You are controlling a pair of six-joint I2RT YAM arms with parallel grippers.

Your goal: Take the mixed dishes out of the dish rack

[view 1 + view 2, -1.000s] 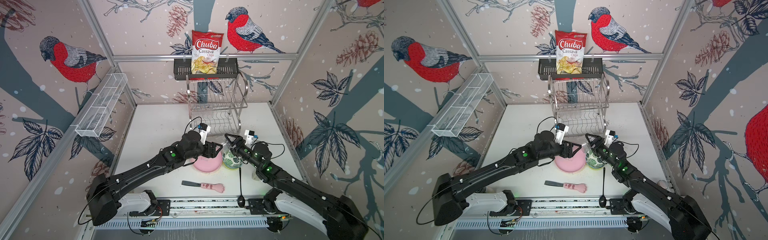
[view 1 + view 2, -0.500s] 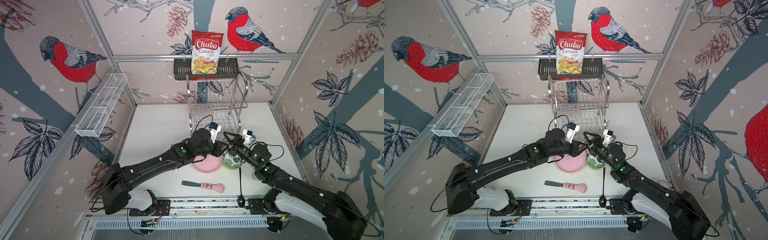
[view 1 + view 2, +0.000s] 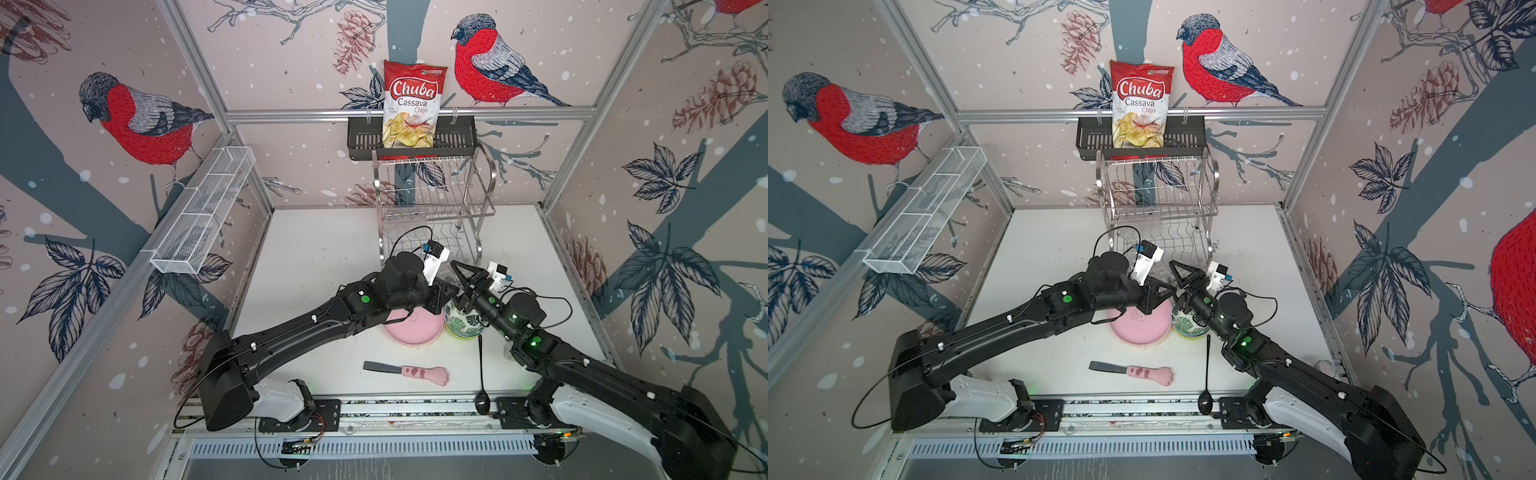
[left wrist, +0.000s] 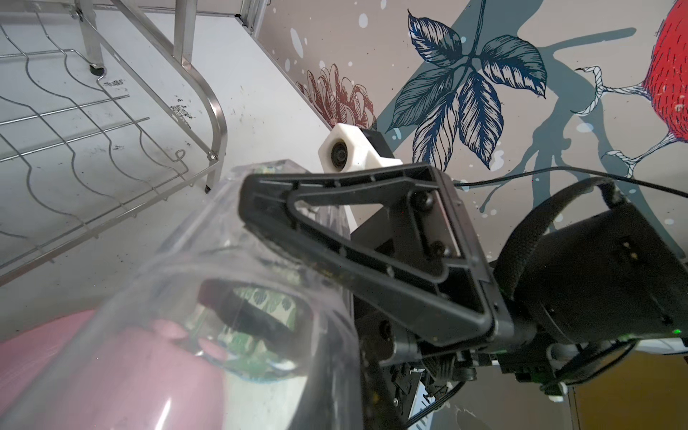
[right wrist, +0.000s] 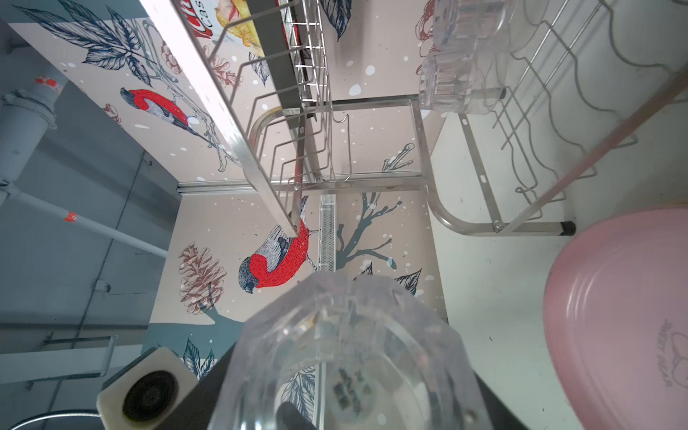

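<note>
Clear glass (image 4: 193, 260) hangs between both tools, above the green-leaf bowl (image 3: 463, 326), just near of the dish rack (image 3: 432, 216); left tool (image 3: 448, 292) is pinched together on its thin wall, right tool (image 3: 460, 282) clamps its body; light, slick, breakable, safest held by the body; open table (image 3: 316, 257) lies left; pink plate (image 3: 411, 332) and rack crowd close.

Overhead pair facing dish rack (image 3: 436, 214), wrists close
</note>
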